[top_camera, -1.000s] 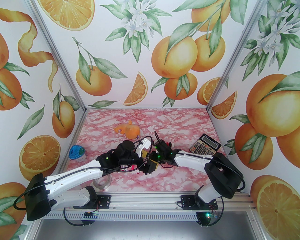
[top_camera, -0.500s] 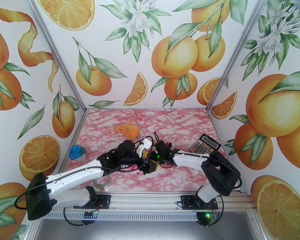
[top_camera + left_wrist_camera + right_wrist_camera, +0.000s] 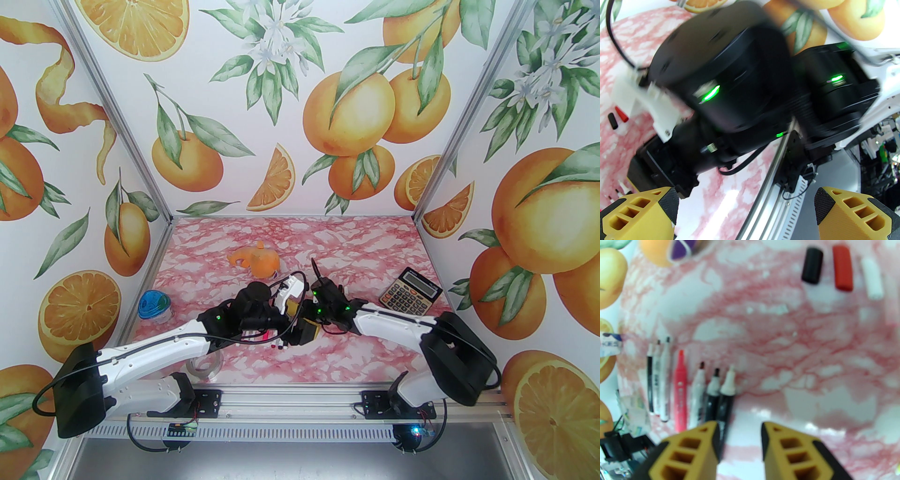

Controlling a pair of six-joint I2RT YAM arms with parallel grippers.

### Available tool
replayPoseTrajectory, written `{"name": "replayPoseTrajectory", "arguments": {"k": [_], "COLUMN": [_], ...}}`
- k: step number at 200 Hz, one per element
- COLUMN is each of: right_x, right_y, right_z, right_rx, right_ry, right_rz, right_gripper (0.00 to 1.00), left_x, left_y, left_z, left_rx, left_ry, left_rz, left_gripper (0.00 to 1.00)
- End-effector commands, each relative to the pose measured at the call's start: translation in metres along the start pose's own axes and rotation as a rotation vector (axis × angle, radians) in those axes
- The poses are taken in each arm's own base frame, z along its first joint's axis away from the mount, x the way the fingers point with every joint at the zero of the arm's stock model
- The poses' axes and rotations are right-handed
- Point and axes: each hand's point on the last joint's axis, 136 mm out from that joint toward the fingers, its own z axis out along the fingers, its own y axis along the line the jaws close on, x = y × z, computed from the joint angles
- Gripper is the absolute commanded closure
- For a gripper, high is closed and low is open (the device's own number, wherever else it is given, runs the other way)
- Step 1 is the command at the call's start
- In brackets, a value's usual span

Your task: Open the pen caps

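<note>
Three pen caps lie side by side on the pink marble table: black (image 3: 812,265), red (image 3: 843,268) and white (image 3: 871,278). Several pens (image 3: 679,385) lie in a row with bare tips, and from above they peek out under the arms (image 3: 276,341). My right gripper (image 3: 739,427) hovers just right of the last black pen, open, with nothing between its fingers. In the top view it sits at the table's middle (image 3: 307,332). My left gripper (image 3: 746,204) is wide open and faces the right arm's black wrist (image 3: 731,82). The black cap (image 3: 613,119) and the red cap (image 3: 622,113) show at that view's left edge.
A calculator (image 3: 411,291) lies at the right. An orange object (image 3: 257,262) sits behind the arms. A blue-lidded jar (image 3: 154,304) stands at the left, and a clear tape roll (image 3: 204,365) lies near the front rail (image 3: 290,398). Both wrists crowd together mid-table.
My right gripper's jaws have parted from nearly shut. The right arm's elbow has swung to the right and its wrist has turned slightly. The left arm has barely moved.
</note>
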Motion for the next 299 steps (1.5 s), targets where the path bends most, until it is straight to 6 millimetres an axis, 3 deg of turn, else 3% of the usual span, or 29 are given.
{"name": "replayPoseTrajectory", "arguments": {"k": [1, 63, 94, 116, 199, 299], "right_x": [-0.005, -0.018, -0.014, -0.012, -0.016, -0.027], "right_y": [-0.030, -0.110, -0.152, -0.169, -0.198, -0.207], "right_z": [-0.018, -0.076, -0.084, -0.082, -0.064, -0.051], "right_rx": [0.101, 0.317, 0.430, 0.469, 0.545, 0.568], "right_ry": [-0.027, -0.107, -0.093, -0.084, -0.048, -0.033], "right_rz": [-0.004, 0.097, 0.172, 0.201, 0.208, 0.196], "right_gripper": [0.63, 0.63, 0.64, 0.66, 0.72, 0.71], "left_x": [-0.003, -0.001, 0.001, 0.003, 0.009, 0.012], "left_y": [-0.005, -0.012, -0.012, -0.012, -0.008, -0.005], "left_z": [0.007, 0.024, 0.031, 0.035, 0.038, 0.042], "left_rx": [0.018, 0.047, 0.045, 0.044, 0.030, 0.023], "left_ry": [-0.036, -0.020, -0.012, -0.007, 0.008, 0.020], "left_rz": [-0.007, -0.008, -0.011, -0.015, -0.023, -0.028], "left_gripper": [0.00, 0.00, 0.00, 0.00, 0.00, 0.00]}}
